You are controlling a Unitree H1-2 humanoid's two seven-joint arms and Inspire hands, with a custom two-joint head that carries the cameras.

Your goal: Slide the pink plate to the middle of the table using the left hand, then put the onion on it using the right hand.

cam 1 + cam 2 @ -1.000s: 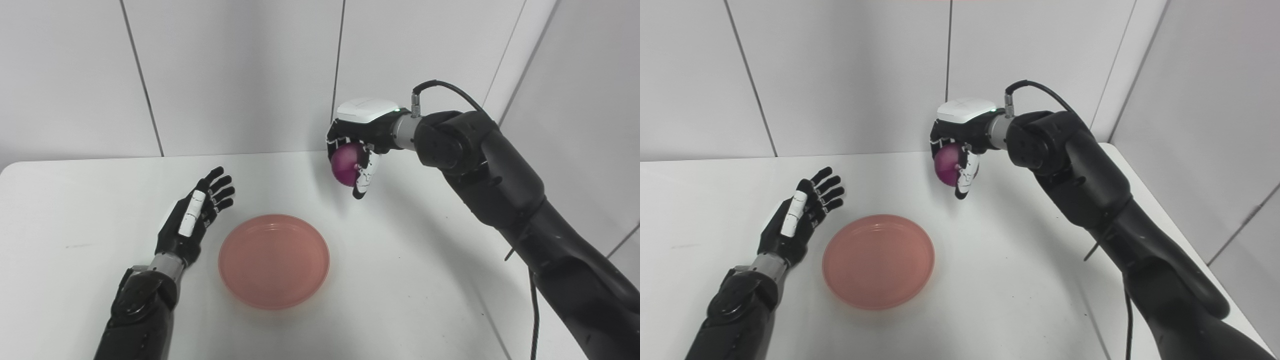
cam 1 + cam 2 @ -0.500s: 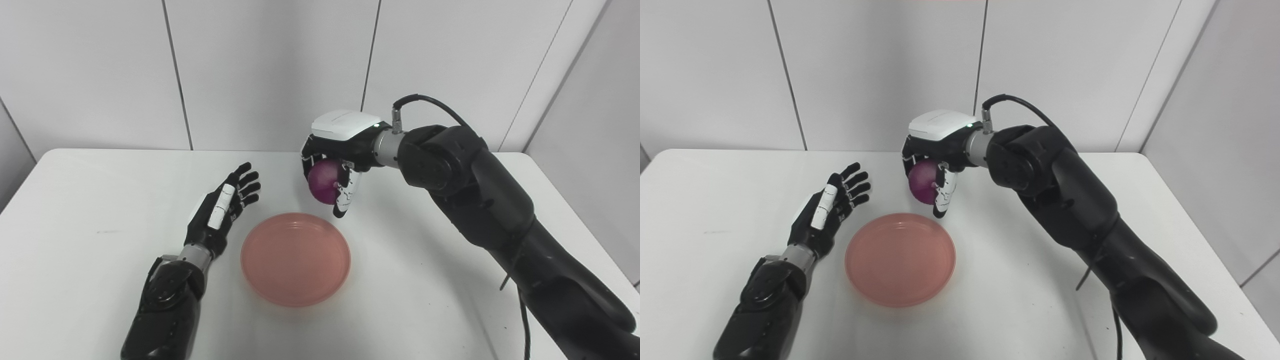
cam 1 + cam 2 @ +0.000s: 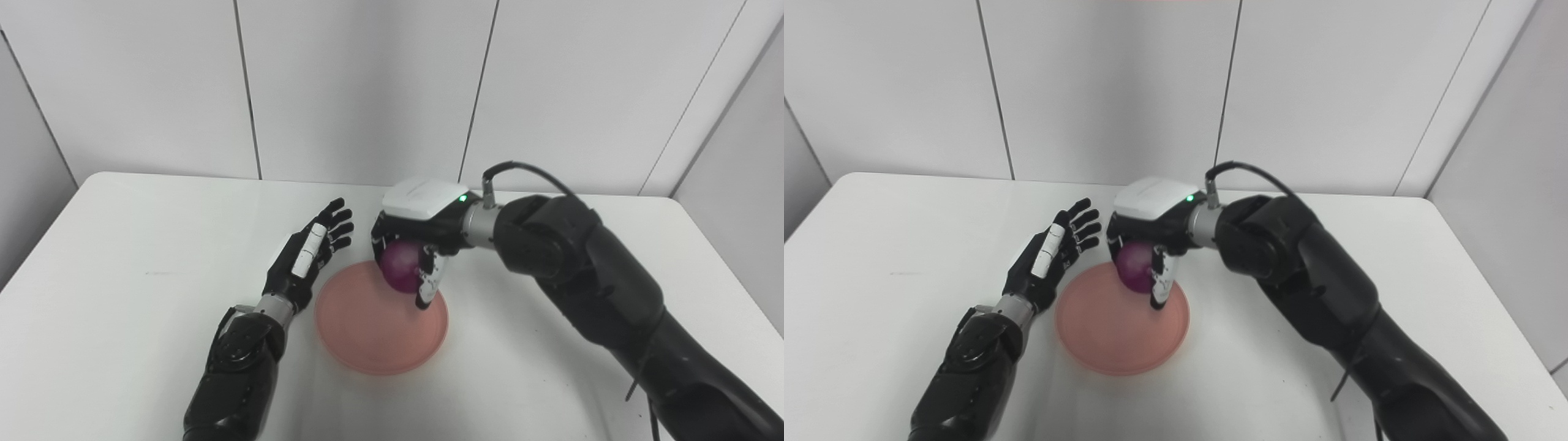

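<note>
The pink plate [image 3: 373, 331] lies flat near the middle of the white table [image 3: 122, 257]. My right hand [image 3: 411, 242] hangs over the plate's far right part, shut on the purple onion [image 3: 399, 273], whose lower half shows below the fingers. Whether the onion touches the plate I cannot tell. My left hand [image 3: 306, 257] rests just left of the plate's rim, open with fingers spread and nothing in it. In the right eye view the onion [image 3: 1135, 274] sits above the plate [image 3: 1115, 334] too.
White wall panels [image 3: 367, 86] stand close behind the table's far edge. A black cable [image 3: 520, 168] loops up from the right wrist. Bare tabletop lies left of the left arm and right of the right arm.
The camera has turned, shifting the whole picture. The right hand has carried the onion down and toward me, from beyond the plate's far rim to over the plate. The left hand stays open beside the plate.
</note>
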